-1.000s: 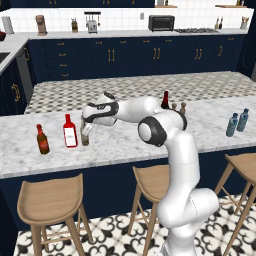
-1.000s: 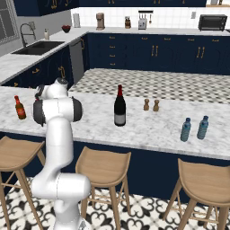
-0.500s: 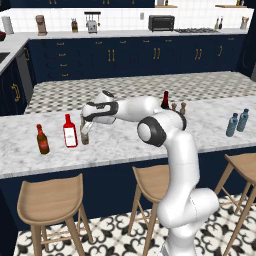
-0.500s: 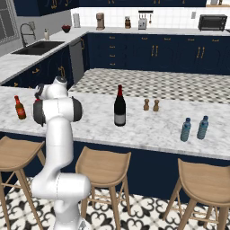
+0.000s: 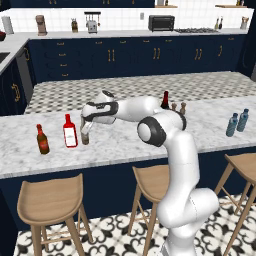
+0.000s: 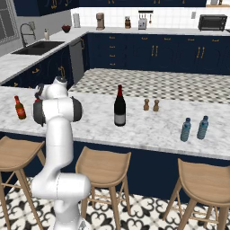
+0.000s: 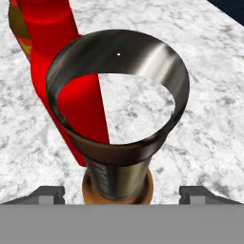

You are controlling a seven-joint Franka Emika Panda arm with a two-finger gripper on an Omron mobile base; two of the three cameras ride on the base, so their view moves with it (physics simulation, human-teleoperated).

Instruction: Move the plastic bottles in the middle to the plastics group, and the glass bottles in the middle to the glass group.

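Standing upright on the bench [image 5: 115, 147], the small amber bottle [image 5: 85, 136] sits just beside the flat red bottle [image 5: 70, 134]. Gripper [image 7: 119, 193] fingers are spread apart on either side of it, gripping nothing. Risk: a skewed withdrawal could clip the neck and topple it.

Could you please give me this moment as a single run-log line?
phase: release | gripper: open, astride small amber bottle | bottle: upright on counter, beside flat red bottle | wine bottle: unmoved mid-counter

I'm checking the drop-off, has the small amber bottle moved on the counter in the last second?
No. In the left base view the small amber bottle stands in the same spot right of the flat red bottle; the gripper above it has opened.
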